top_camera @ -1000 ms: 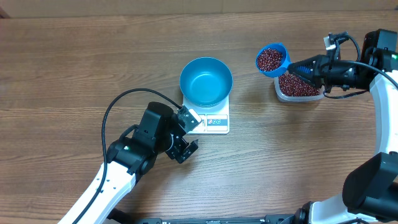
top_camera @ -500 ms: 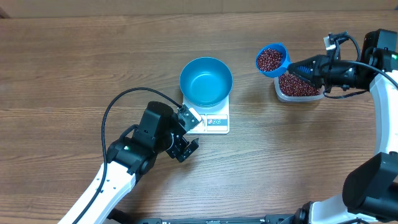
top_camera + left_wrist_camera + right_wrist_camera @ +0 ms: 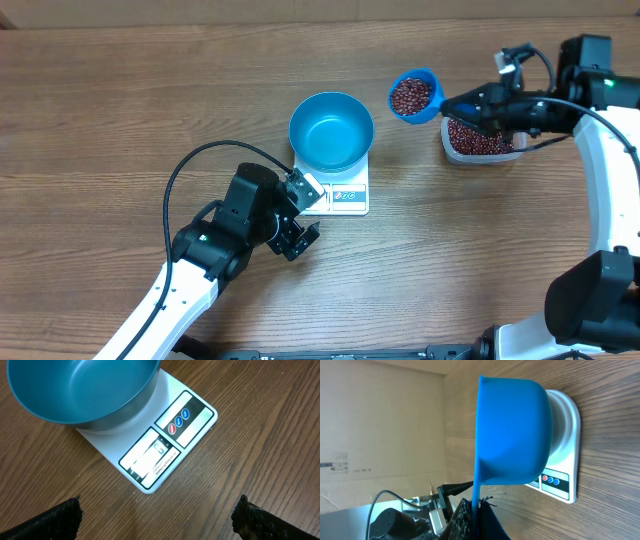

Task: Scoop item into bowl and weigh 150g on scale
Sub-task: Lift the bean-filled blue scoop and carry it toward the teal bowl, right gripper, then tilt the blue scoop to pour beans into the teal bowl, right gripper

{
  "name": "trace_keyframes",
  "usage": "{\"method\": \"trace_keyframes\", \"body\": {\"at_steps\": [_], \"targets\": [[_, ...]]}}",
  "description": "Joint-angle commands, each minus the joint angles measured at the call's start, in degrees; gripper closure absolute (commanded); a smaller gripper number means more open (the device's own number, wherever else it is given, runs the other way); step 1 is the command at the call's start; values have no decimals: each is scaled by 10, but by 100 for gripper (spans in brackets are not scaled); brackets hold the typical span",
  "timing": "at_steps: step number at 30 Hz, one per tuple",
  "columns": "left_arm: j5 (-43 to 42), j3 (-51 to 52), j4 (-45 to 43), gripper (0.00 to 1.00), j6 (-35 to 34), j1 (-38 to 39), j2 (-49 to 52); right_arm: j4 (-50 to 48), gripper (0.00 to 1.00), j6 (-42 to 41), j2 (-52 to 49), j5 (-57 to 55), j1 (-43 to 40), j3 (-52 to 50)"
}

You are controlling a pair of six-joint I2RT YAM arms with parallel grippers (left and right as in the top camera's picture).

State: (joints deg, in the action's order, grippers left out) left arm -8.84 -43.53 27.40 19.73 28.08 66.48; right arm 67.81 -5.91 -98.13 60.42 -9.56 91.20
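The right hand (image 3: 474,519) pinches the thin handle of a blue scoop (image 3: 515,430). The scoop's rounded outside fills the middle of the view and hides whatever is inside it. Behind it, the white scale (image 3: 572,435) lies on the wooden bench (image 3: 610,460), its red and blue buttons showing.

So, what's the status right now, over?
Left gripper open by the scale. Right gripper shut on the scoop, full of beans, short of the bowl. Bowl empty. Nothing between them.
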Motion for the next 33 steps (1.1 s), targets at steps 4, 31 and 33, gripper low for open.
{"method": "trace_keyframes", "body": {"at_steps": [4,31,33], "targets": [[-9,3,-2,0,9,-3,-6,-19,96,-46,0,-27,48,35],[-9,3,-2,0,9,-3,-6,-80,96,-151,0,-289,222,34],[-9,3,-2,0,9,-3,-6,-82,96,-151,0,-305,230,34]]}}
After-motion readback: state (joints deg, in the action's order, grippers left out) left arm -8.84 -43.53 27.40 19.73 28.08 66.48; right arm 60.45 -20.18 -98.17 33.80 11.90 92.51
